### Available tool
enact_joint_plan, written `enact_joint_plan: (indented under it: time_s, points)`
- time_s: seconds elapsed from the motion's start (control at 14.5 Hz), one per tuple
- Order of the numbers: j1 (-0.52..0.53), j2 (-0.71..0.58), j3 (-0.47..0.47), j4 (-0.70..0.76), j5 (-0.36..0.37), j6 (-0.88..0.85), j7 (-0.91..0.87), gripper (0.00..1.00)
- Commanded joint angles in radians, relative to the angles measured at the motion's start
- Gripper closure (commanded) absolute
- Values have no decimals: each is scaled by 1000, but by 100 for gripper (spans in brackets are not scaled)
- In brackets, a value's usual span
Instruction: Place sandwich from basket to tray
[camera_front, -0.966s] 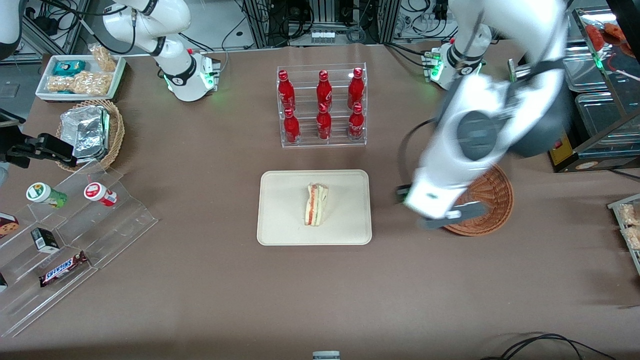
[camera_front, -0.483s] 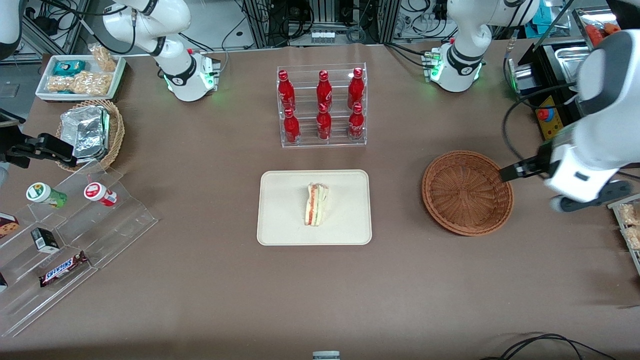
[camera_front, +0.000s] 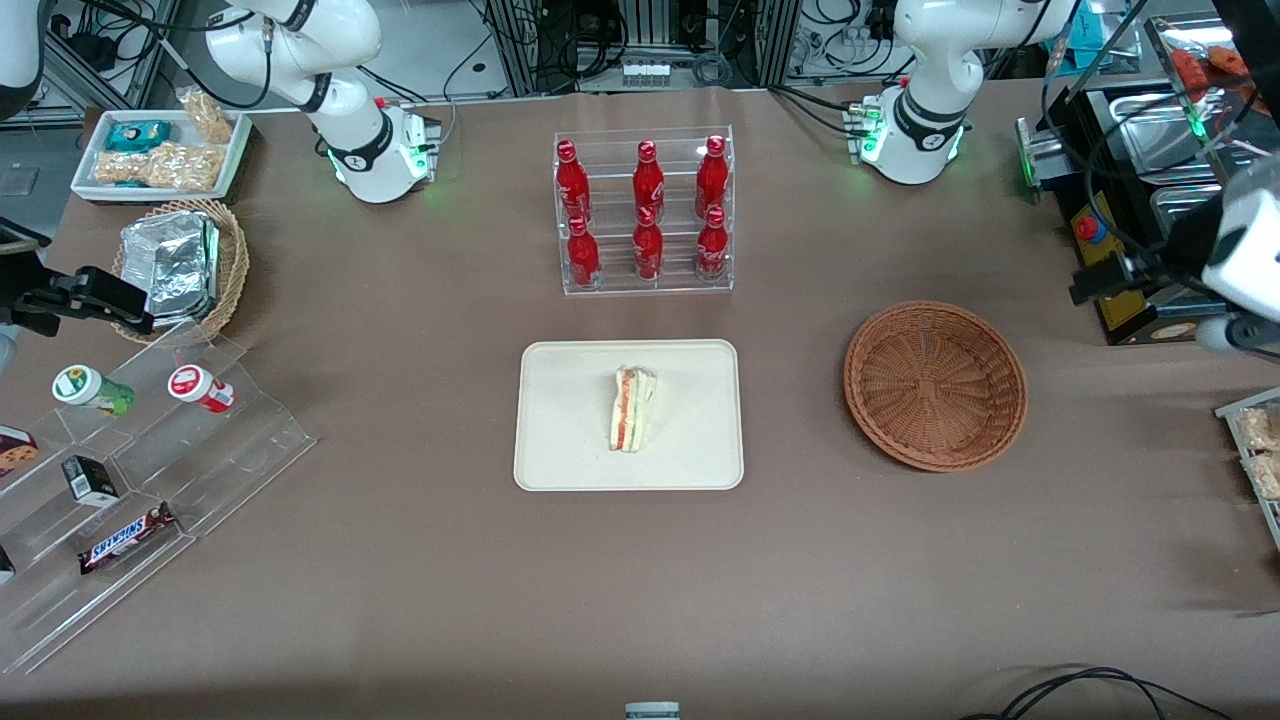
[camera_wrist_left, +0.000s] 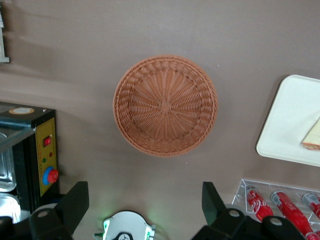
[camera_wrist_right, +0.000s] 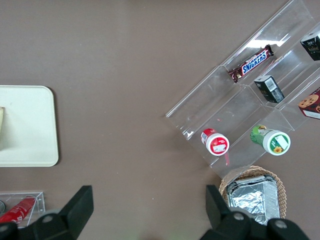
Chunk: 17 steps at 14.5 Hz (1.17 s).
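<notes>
The sandwich, a pale wedge with red and green filling, lies on the cream tray in the middle of the table. Its corner and the tray also show in the left wrist view. The reddish-brown wicker basket sits beside the tray toward the working arm's end, and it has nothing in it. My left gripper hangs high at the working arm's end of the table, off to the side of the basket. It is open, with its fingers wide apart and nothing between them.
A clear rack of red bottles stands farther from the front camera than the tray. A black and yellow control box with a red button sits beside the basket. Toward the parked arm's end are a foil-filled tan basket and a clear stepped snack shelf.
The left arm has swung off from over the basket toward the working arm's end of the table and risen. The basket now shows whole. The sandwich and tray have not moved.
</notes>
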Motion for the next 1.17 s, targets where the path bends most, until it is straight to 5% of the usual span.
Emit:
enact_joint_plan:
  time_s: [0.0, 0.21, 0.41, 1.1]
  points:
    - [-42, -128, -23, -160, 35, 49, -21, 0]
    - [-85, -133, -13, -132, 34, 62, -15, 0]
    - [-191, -139, 101, -133, 18, 22, 10, 0]
    - [-180, -145, 105, -95, 17, -30, -5, 0]
